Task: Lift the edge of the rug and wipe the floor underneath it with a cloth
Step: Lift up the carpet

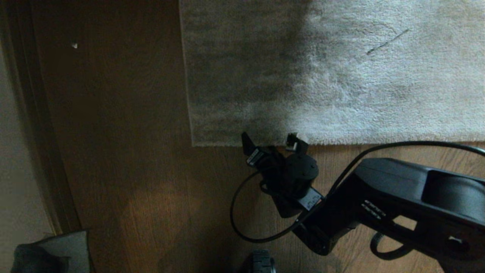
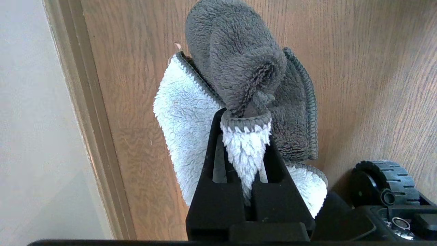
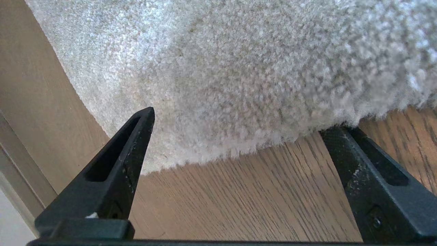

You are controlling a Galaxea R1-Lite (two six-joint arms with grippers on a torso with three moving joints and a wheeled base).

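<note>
Nearest you, at the left, your left gripper [image 2: 245, 136] is clamped tight on the grey-blue cloth [image 2: 239, 85], which hangs above the wood-grain floor [image 1: 125, 151]. Farther out, your right gripper [image 1: 274, 142] stands spread wide at the rug edge [image 1: 341, 143], one fingertip over the pile and one at the hem. No readable writing shows.

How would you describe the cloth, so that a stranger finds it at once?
Start from the brown wood floor beside the pale skirting. Above it, the left gripper is shut on the cloth, a small fluffy rag. Unlike the large flat rug, it is bunched, dark grey outside and pale inside.
</note>
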